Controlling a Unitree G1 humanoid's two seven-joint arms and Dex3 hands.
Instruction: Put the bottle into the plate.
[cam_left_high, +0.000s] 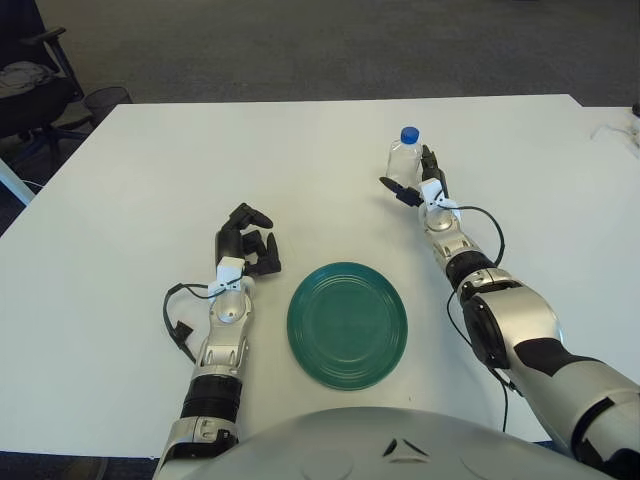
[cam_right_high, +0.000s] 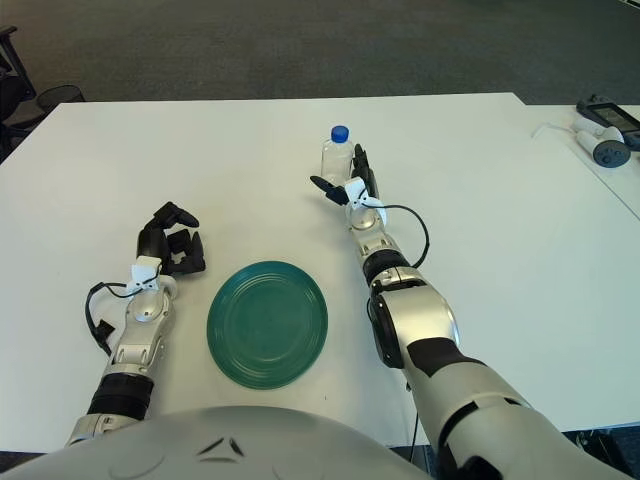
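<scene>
While bottle (cam_left_high: 405, 158) stands on white table (cam_left_high: 300, 170), carpet (cam_left_high: 330, 45) beyond.

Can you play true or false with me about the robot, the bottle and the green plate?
1. The bottle has a blue cap. True.
2. The bottle is lying on the green plate. False: it stands upright on the white table, farther from the robot than the plate, and the plate holds nothing.
3. The right hand is at the bottle, with fingers on either side of it. True, though whether it grips yet cannot be told.
4. The left hand is holding the plate. False: it shows to the left of the plate, fingers curled, holding nothing.
5. The plate is between the two arms. True.
</scene>
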